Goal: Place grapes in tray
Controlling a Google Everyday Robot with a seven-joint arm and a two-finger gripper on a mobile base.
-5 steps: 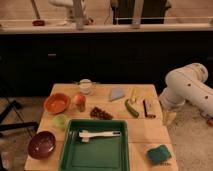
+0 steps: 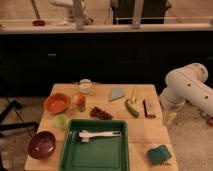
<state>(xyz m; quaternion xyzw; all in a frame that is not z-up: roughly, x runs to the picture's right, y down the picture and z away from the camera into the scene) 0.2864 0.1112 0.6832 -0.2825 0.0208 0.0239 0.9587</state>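
Here: my gripper (image 2: 169, 118) open, empty, beside desk (image 2: 145, 131) right edge; I hold still, far from grapes (image 2: 101, 113) just behind tray (image 2: 100, 155).

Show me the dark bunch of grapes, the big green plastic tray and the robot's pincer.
Dark reddish-purple bunch of grapes (image 2: 101, 113), camera view, middle of the bunch.
Large rectangular green plastic tray (image 2: 97, 155), camera view, bare floor.
Pincer (image 2: 169, 118), camera view, between its tips, beside the wooden table's (image 2: 150, 131) right edge.
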